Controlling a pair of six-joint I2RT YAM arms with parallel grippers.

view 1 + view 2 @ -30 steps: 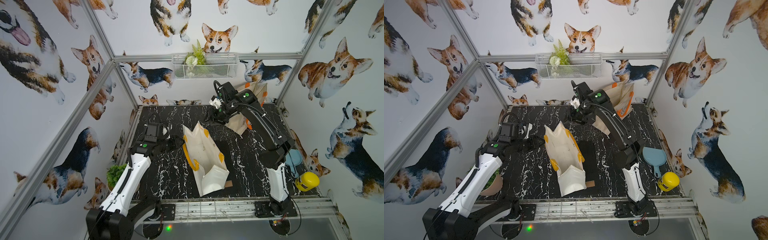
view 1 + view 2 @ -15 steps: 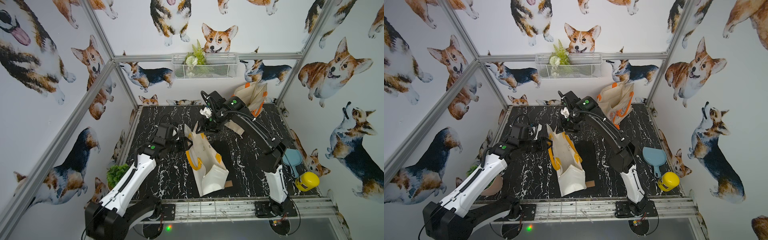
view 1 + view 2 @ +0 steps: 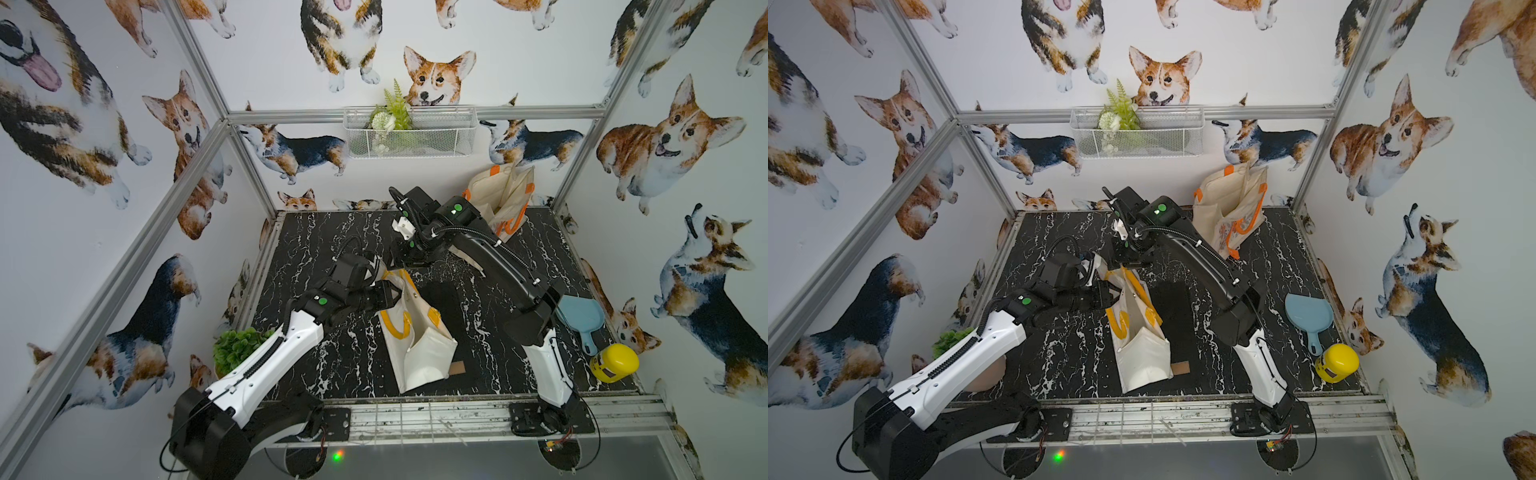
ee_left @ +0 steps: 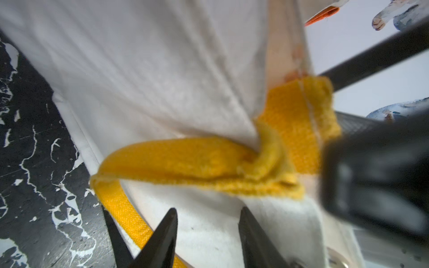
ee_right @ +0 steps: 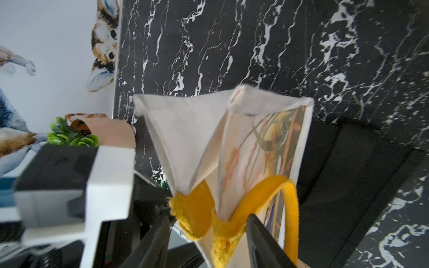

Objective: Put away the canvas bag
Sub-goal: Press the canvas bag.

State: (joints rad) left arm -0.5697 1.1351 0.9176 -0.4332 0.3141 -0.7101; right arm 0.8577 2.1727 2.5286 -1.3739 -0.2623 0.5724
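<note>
The canvas bag is white with yellow handles and stands on the black marble table, its mouth facing up. My left gripper reaches its rim from the left. In the left wrist view that gripper is open, with white canvas and a yellow handle just past the fingertips. My right gripper hangs over the bag's back end. In the right wrist view it stands open, with the bag's rim and yellow handle base between its fingers.
A second canvas bag with orange handles stands at the back right. A wire basket hangs on the back wall. A blue scoop and a yellow jar sit at the right edge. A potted plant is at the left.
Both grippers have closed in on the bag's mouth: the left from the left, the right swinging leftward away from the orange-handled bag. The bag's mouth now looks narrower.
</note>
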